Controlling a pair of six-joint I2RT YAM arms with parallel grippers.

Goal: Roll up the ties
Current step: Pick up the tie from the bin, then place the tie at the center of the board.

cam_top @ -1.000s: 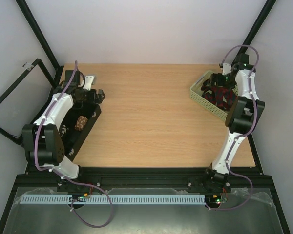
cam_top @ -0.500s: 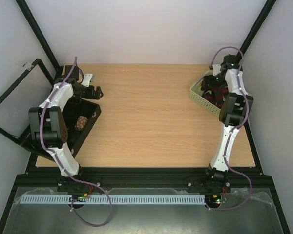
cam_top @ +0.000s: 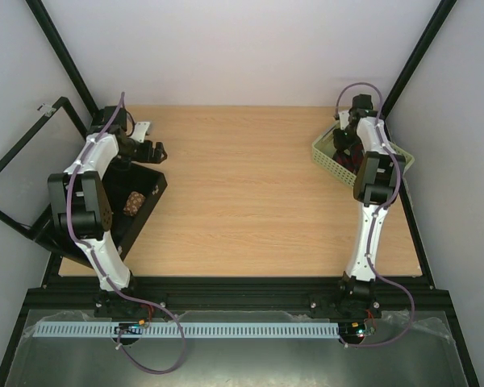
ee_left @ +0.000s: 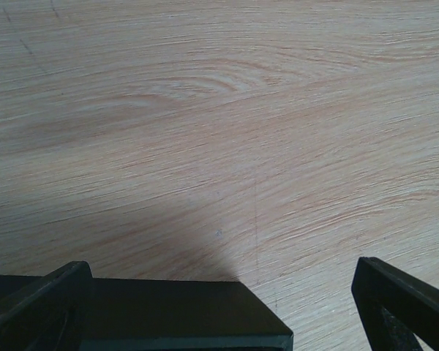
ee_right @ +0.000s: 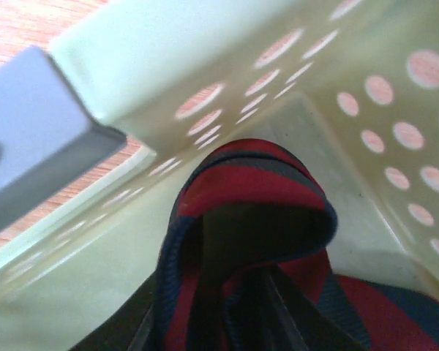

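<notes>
Two white-and-black arms with purple cables

The left arm (cam_top: 89, 165) and right arm (cam_top: 369, 234) are each made of smooth white tubes joined by fat, round black parts. A thin purple cable (cam_top: 157, 364) runs along each arm and hangs in a loose loop by the black bases, at 7 and 5 o'clock in the top view. A tiny green light (cam_top: 352, 325) glows at the right base. In the left wrist view, the left gripper (ee_left: 221, 265) has two black, flat-sided fingers (ee_left: 36, 307), at 7 and 5 o'clock.
</notes>
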